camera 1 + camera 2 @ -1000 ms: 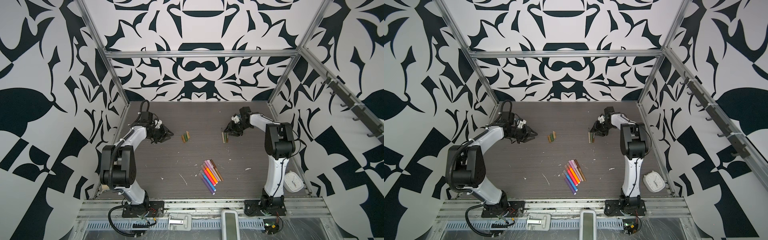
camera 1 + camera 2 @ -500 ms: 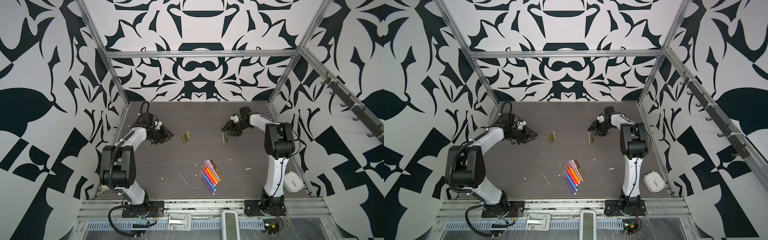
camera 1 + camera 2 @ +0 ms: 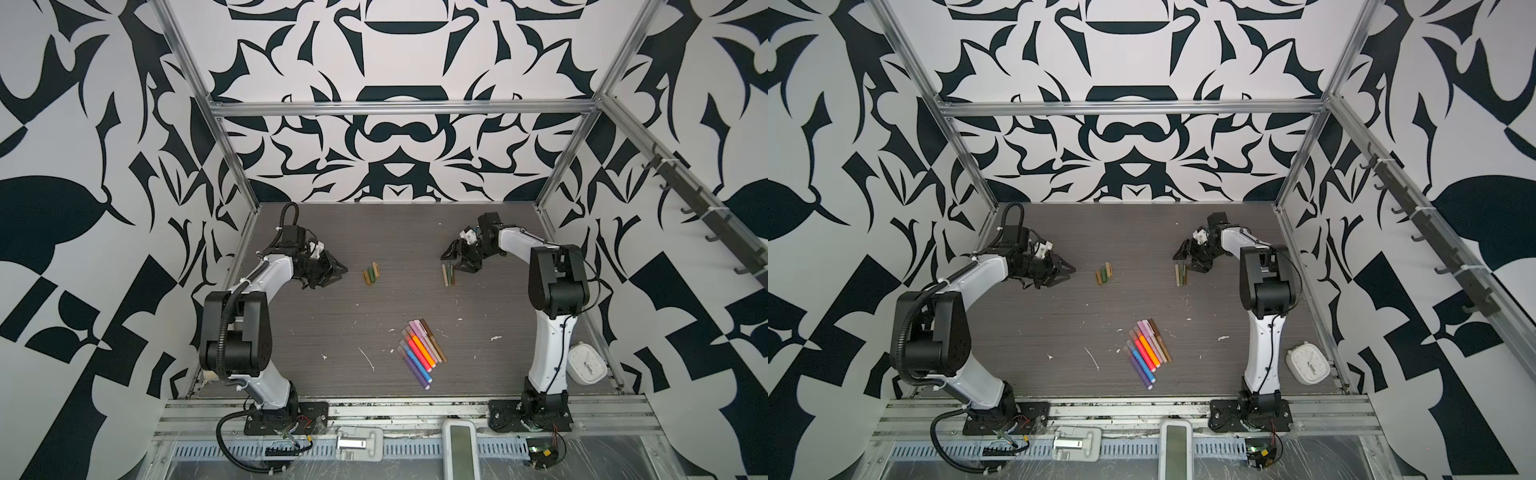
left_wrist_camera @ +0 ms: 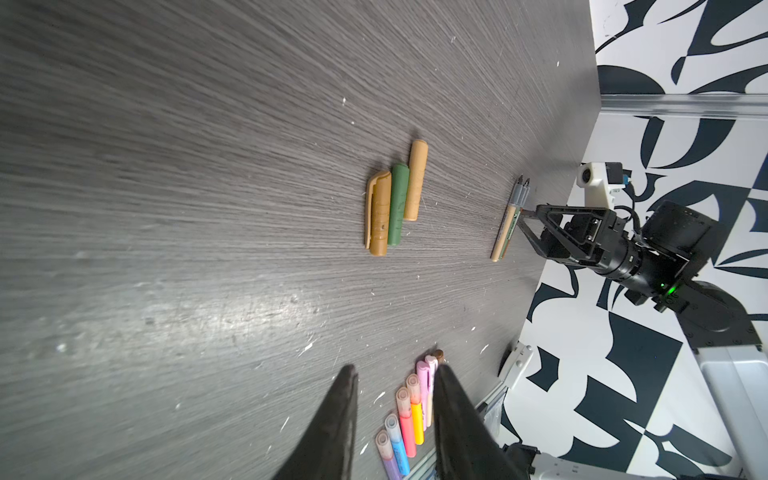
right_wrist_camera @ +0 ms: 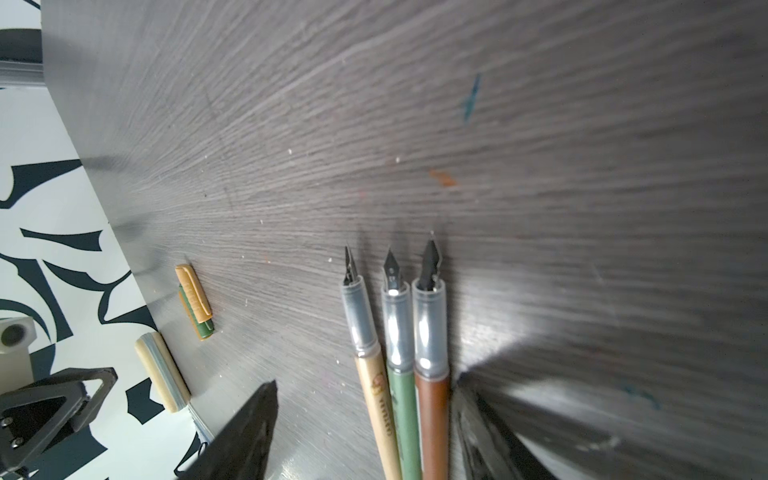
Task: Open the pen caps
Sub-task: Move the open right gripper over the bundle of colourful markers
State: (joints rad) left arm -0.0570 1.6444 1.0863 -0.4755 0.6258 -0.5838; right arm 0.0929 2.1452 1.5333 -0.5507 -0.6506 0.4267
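Three pen caps [image 4: 397, 199] lie off their pens on the counter [image 3: 332, 324] between the two tools, side by side and touching (ochre with a clip, green, tan). Their long axes run parallel, roughly from the front rail [image 3: 395, 409] toward the far wall [image 3: 395, 145]. The closed, rounded ends face the wall and the open mouths face the rail.

About seven capped pens [image 3: 422, 351] lie in a tight, skewed row nearer the rail, with their capped ends toward the far left in both top views.

The right tool [image 3: 456, 262] stands spread astride three bare pen bodies [image 5: 399, 374], whose nibs point toward the wall. It pinches none of them, though one finger sits just beside the brown body. The left tool [image 4: 395, 370] is empty, with a modest gap between its fingers.

Hazards for your next move:
- If you lift the right tool carelessly, the near finger may drag the brown body, rolling all three and wiping the nibs on the counter.
- If you reach into the packed row, you may catch two pens at once or nudge the round barrels out of line.
- A pull off a pen's axis would likely jam its cap rather than free it.
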